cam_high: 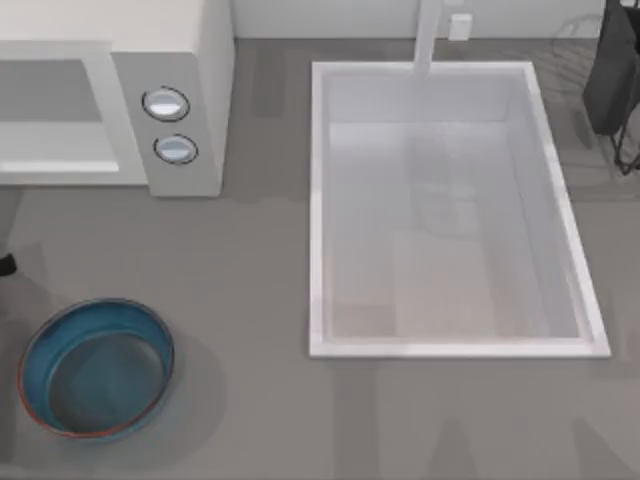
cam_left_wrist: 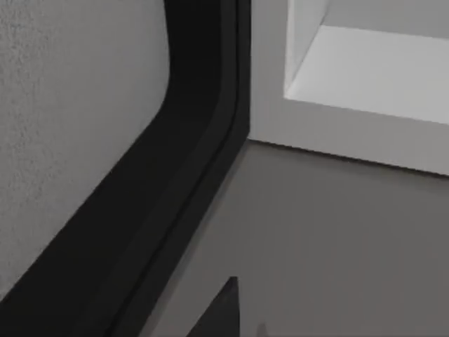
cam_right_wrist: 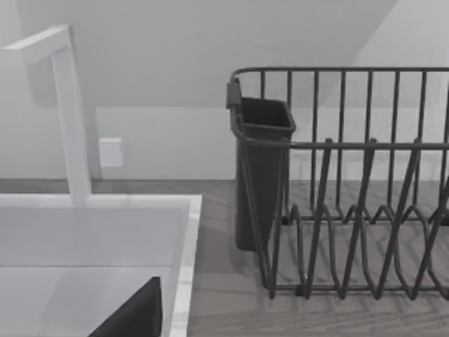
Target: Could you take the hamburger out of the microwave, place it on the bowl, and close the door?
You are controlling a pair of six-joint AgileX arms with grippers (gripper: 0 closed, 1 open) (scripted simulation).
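The white microwave (cam_high: 165, 60) stands at the back left, its two round dials facing the front and its grey cavity (cam_high: 50, 90) showing beside them. The blue bowl (cam_high: 95, 368) sits at the front left with nothing in it. The hamburger is out of view. In the left wrist view a grey panel with a thick black border (cam_left_wrist: 175, 175), possibly the door, stands close by the microwave's white opening (cam_left_wrist: 372, 70). A dark part of my left gripper (cam_left_wrist: 219, 312) hangs over the grey table. A dark bit of my left arm (cam_high: 5, 265) is at the left edge. My right gripper (cam_right_wrist: 133, 316) is well short of the sink's back right corner.
A large white sink (cam_high: 450, 210) with a white faucet (cam_high: 428, 40) takes up the middle and right of the table. A dark wire dish rack (cam_right_wrist: 351, 210) with a cutlery holder (cam_right_wrist: 261, 168) stands at the back right. Bare grey table lies between the microwave and the bowl.
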